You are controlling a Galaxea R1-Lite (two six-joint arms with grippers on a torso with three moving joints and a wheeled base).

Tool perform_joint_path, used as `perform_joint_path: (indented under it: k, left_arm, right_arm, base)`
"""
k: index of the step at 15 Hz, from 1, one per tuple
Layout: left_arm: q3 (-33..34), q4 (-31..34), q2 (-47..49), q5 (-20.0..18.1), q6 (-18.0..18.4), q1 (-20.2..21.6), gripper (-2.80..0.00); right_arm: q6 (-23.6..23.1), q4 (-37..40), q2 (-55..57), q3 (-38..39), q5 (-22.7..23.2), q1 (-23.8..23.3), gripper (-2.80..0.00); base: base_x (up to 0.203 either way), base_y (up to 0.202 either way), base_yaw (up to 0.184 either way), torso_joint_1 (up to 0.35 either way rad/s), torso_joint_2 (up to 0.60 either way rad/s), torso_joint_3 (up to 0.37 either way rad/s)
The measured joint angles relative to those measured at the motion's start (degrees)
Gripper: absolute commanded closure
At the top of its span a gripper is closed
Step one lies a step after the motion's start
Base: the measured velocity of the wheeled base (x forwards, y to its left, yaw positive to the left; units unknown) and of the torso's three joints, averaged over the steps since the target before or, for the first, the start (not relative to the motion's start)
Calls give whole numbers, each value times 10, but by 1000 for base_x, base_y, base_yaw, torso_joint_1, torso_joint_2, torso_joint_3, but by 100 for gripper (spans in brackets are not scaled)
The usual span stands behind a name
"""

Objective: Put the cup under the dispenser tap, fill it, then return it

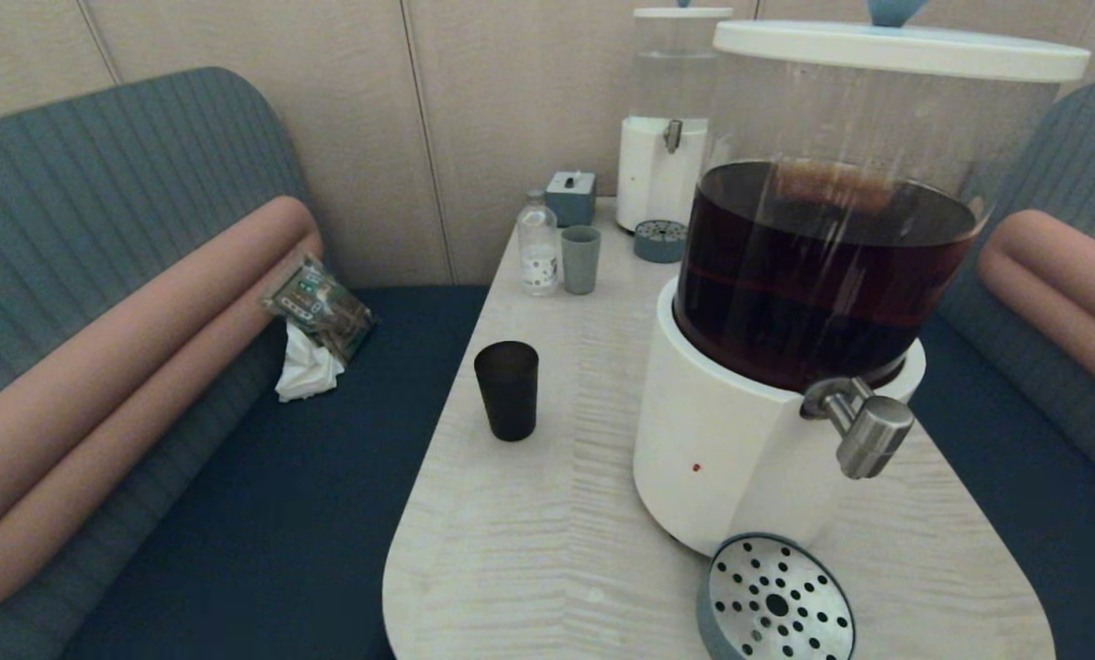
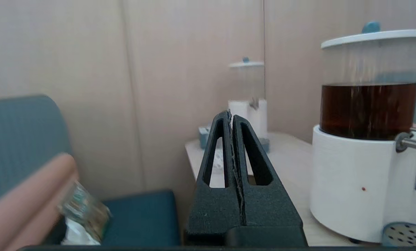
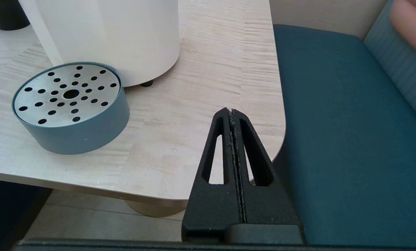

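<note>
Nothing was begun: both hands, left hand [image 2: 231, 115] and right hand [image 3: 231, 113], were pressed closed and empty, so the matte black tapered cup [image 1: 506, 390], at nine o'clock of the brushed-steel dispenser tap [image 1: 864, 426] on the pale wood counter [image 1: 547, 513], probably needed grasping next.

A matt black cup [image 1: 506, 390] stands on the pale wood-grain bench [image 1: 557, 513]; the dispenser tap [image 1: 864, 426] is brushed metal, above a perforated metal drip tray [image 1: 775, 600].
</note>
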Motion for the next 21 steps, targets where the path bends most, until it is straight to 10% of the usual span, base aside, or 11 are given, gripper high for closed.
perform_joint_path:
  k: [5, 13, 21]
  left_arm:
    - [68, 28, -87, 51, 18, 7, 0]
    - [75, 379, -102, 126, 86, 7, 0]
    - [76, 401, -102, 126, 63, 7, 0]
  right_arm:
    - [0, 0, 0, 0, 0, 0, 0]
    - [0, 0, 0, 0, 0, 0, 0]
    - [0, 0, 0, 0, 0, 0, 0]
  base:
    - [0, 0, 0, 0, 0, 0]
    - [0, 0, 0, 0, 0, 0]
    - [0, 0, 0, 0, 0, 0]
